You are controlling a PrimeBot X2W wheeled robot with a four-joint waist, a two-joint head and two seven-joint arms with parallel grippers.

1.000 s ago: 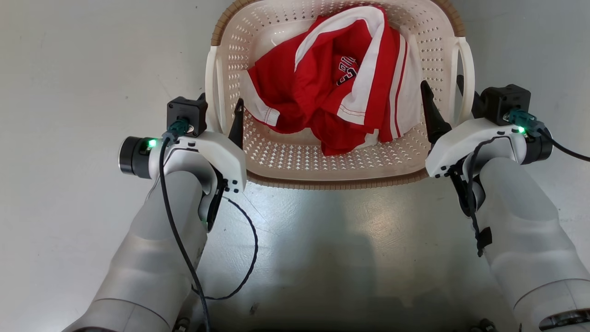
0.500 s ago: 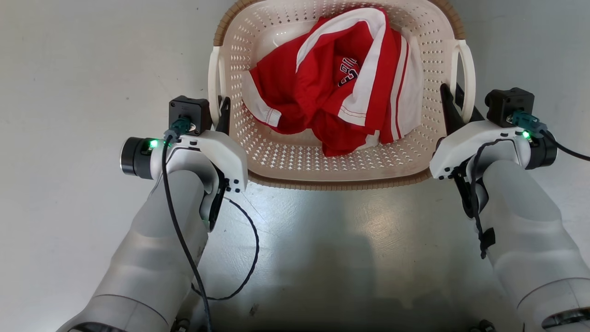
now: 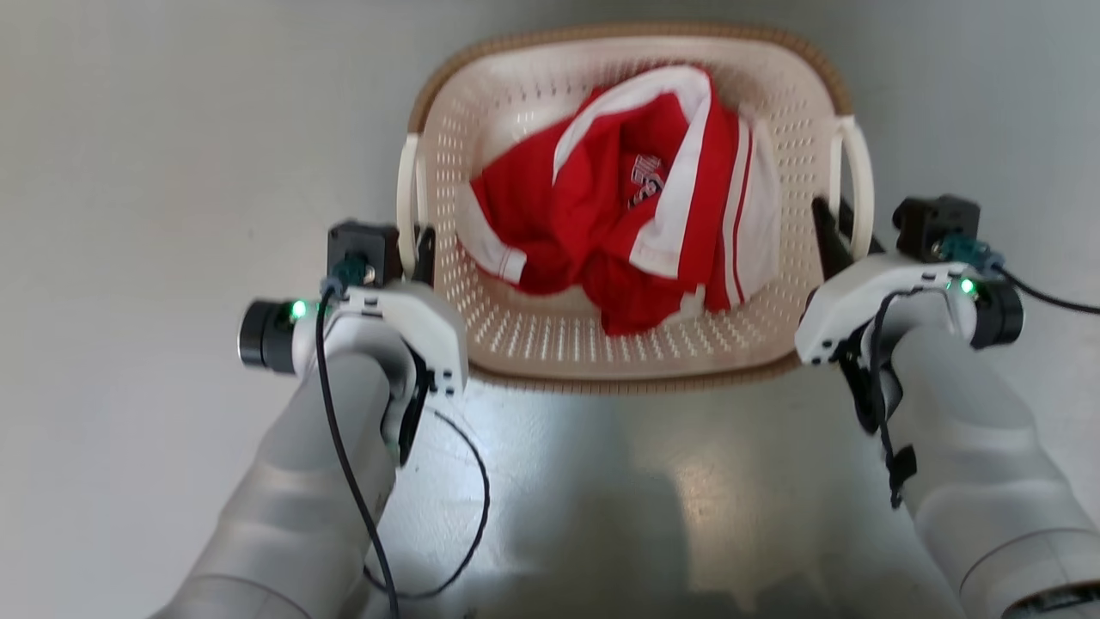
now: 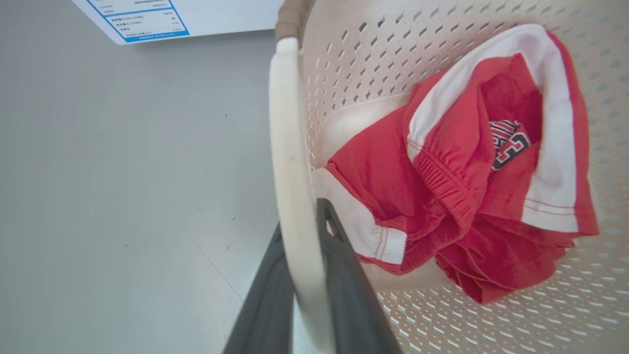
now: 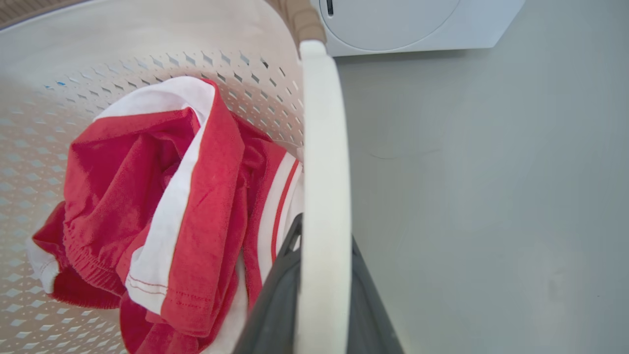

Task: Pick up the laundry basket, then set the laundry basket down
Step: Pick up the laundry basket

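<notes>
The laundry basket (image 3: 632,379) is cream with perforated walls and a brown rim, and it sits between my two arms in the head view. A red and white garment (image 3: 636,198) lies inside it. My left gripper (image 3: 421,245) is shut on the basket's white left handle (image 4: 290,147), one dark finger (image 4: 349,295) on each side of the loop. My right gripper (image 3: 832,225) is shut the same way on the right handle (image 5: 322,147), its fingers (image 5: 275,305) pinching the loop.
Grey floor lies all around the basket. A white washer (image 5: 403,24) stands beyond the basket's far right corner, and a white panel with a blue label (image 4: 172,17) beyond its far left. A black cable (image 3: 473,516) loops beside my left forearm.
Both grippers went from open astride the handles to shut on them. The whole head picture has since shifted down, with basket and grippers keeping together.
</notes>
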